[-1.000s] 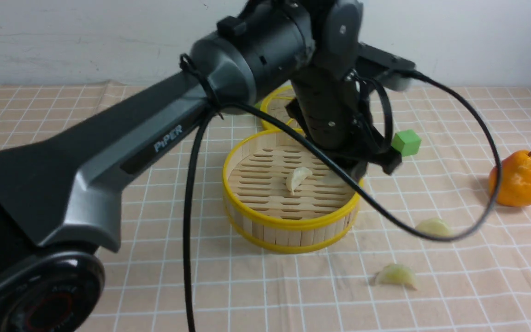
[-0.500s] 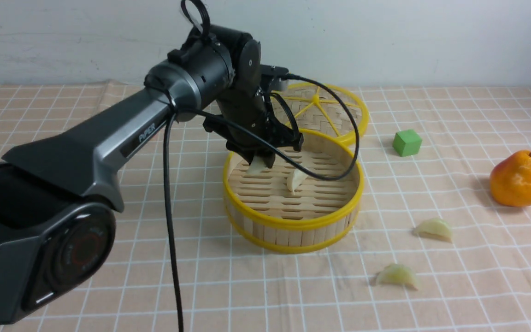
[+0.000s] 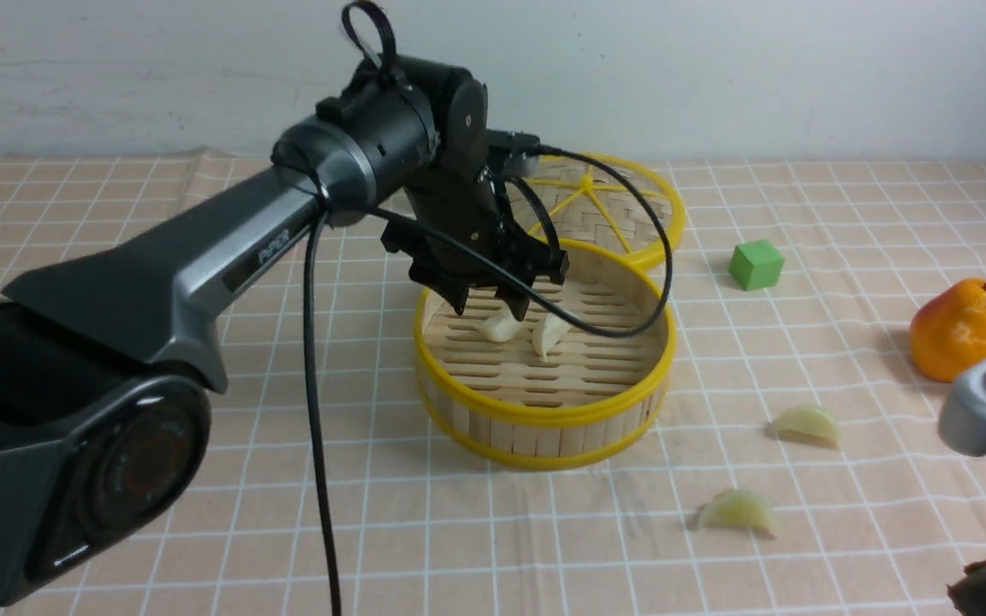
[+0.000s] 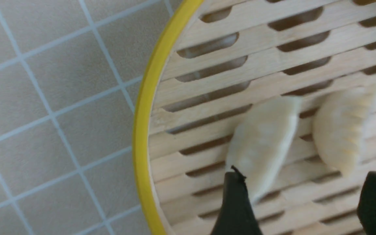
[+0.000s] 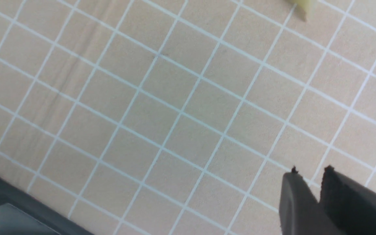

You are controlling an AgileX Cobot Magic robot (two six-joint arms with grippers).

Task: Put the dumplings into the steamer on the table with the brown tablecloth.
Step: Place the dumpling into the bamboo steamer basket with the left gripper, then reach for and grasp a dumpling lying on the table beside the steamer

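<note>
The steamer (image 3: pixel 544 412) stands mid-table on the brown tablecloth (image 3: pixel 202 282). Two dumplings (image 3: pixel 500 326) (image 3: pixel 549 334) lie side by side on its slatted floor. My left gripper (image 3: pixel 493 301) hovers just above them, open and empty. In the left wrist view its fingertips (image 4: pixel 234 182) stand wide apart over the slats, with one dumpling (image 4: pixel 263 143) by the nearer fingertip and the other (image 4: pixel 341 127) beyond. Two more dumplings (image 3: pixel 805 424) (image 3: pixel 737 512) lie on the cloth to the right. My right gripper (image 5: pixel 310 173) hangs over bare cloth, jaws slightly apart and empty.
The flat woven lid (image 3: pixel 630 210) lies behind the steamer. A green cube (image 3: pixel 755 263) and a pear (image 3: pixel 960 329) sit at the right. Part of my right arm (image 3: pixel 985 409) shows at the right edge. A dumpling tip (image 5: pixel 301 6) shows in the right wrist view.
My left gripper has opened and let a dumpling drop onto the steamer floor beside the first one. My right arm has come into view at the right edge.
</note>
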